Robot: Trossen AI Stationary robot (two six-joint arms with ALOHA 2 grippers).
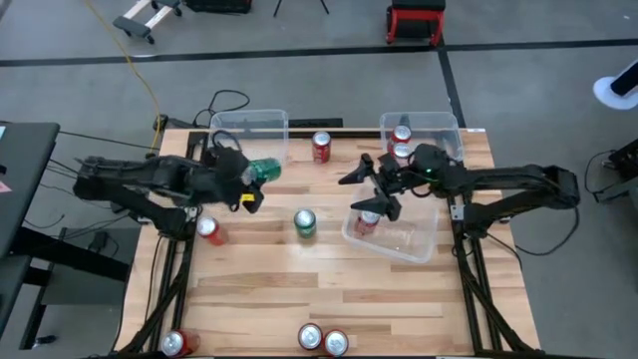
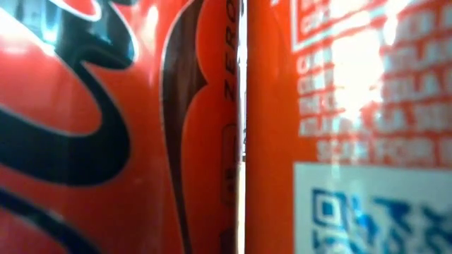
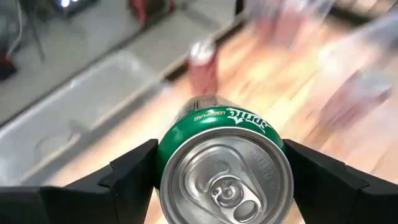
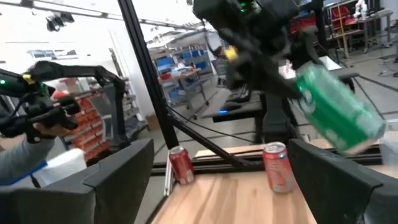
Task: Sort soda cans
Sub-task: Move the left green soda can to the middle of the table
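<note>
Above the worktop (image 1: 329,279), the left end effector (image 1: 255,178) grips a green can (image 1: 265,171) while the right end effector (image 1: 365,187) hangs open.

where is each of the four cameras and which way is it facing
High: overhead, straight down on the table; both arms show.
Low: table height, blocked by two red cans; no arm shows.
Left wrist: past the left gripper, shut on the green can.
Right wrist: past the open right gripper's fingers toward the left arm.
Shared: the held green can appears in high and both wrist views.
</note>
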